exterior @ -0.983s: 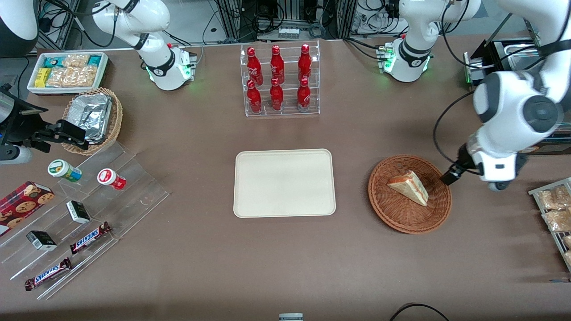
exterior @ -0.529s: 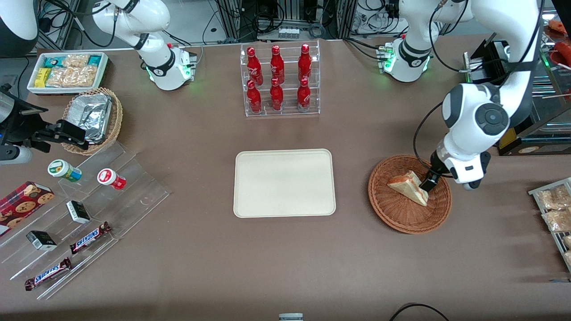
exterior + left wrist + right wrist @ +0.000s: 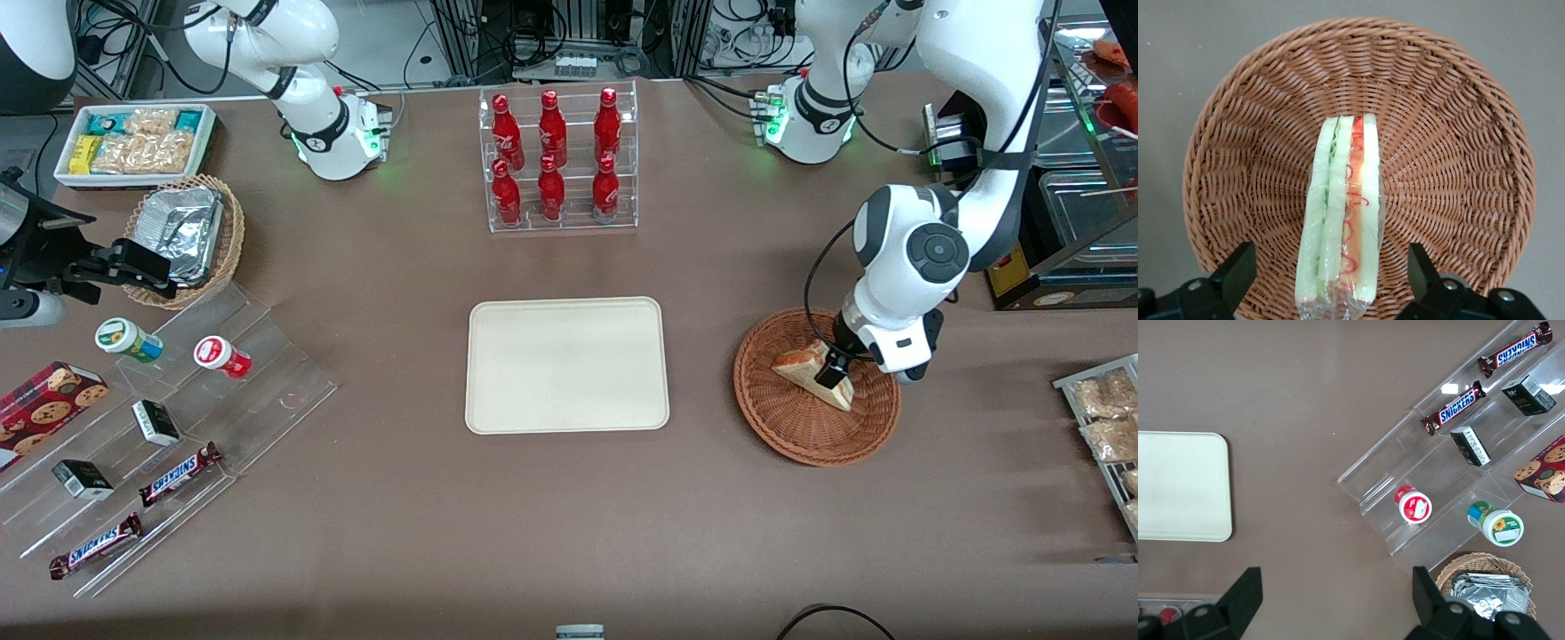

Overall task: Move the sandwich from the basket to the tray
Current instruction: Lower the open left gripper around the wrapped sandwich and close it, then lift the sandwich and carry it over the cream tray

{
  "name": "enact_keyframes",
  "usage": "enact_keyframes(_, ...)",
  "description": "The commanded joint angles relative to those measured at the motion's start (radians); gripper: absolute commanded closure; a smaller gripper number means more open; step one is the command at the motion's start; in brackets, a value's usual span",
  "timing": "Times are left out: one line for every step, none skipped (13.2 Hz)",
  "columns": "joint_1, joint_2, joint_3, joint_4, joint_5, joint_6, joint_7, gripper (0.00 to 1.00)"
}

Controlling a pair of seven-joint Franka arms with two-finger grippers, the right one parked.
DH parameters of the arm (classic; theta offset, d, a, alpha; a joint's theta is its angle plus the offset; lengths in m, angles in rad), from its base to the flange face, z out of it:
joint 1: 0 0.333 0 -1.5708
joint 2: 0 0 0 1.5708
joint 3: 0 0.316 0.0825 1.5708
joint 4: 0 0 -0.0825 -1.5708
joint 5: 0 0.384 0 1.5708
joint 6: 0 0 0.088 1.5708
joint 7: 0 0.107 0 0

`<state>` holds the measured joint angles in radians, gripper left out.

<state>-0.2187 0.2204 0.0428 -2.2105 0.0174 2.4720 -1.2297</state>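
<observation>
Open gripper (image 3: 1328,277) over the sandwich (image 3: 1341,213) in the wicker basket (image 3: 1458,160).
Fingers (image 3: 1238,270) spread wide on either side of the wedge, gripping nothing, one on each bread face. Sandwich lying in the basket, cut edge up; cream tray (image 3: 567,364) well apart, toward the parked arm's end.

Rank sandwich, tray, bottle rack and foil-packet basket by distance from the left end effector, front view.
The end effector is open, over the basket.
1. Sandwich: directly under it, in the basket.
2. Tray: mid-table, beside the basket.
3. Bottle rack: farther from the camera than the tray.
4. Foil-packet basket: toward the parked arm's end.
</observation>
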Motion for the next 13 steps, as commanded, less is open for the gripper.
enact_keyframes(-0.031,0.033,0.005,-0.001,-0.002,0.039,-0.02,0.0)
enact_keyframes(-0.034,0.039,0.005,-0.001,-0.004,0.039,-0.02,0.0)
enact_keyframes(-0.033,0.04,0.005,-0.001,-0.004,0.039,-0.02,0.0)
enact_keyframes(-0.034,0.046,0.005,0.0,-0.004,0.039,-0.02,0.07)
enact_keyframes(-0.034,0.056,0.005,0.002,-0.004,0.041,-0.022,0.25)
enact_keyframes(-0.034,0.057,0.005,0.003,-0.002,0.041,-0.03,0.42)
enact_keyframes(-0.034,0.057,0.005,0.005,-0.001,0.041,-0.031,0.6)
enact_keyframes(-0.033,0.057,0.005,0.005,0.001,0.041,-0.031,0.79)
enact_keyframes(-0.033,0.057,0.005,0.011,0.001,0.039,-0.033,1.0)
enact_keyframes(-0.033,0.053,0.005,0.021,0.001,0.03,-0.033,1.0)
enact_keyframes(-0.039,0.04,0.003,0.026,0.015,0.004,-0.028,1.0)
enact_keyframes(-0.056,0.016,0.005,0.049,0.028,-0.058,-0.019,1.0)
enact_keyframes(-0.067,0.004,0.003,0.084,0.065,-0.147,-0.017,1.0)
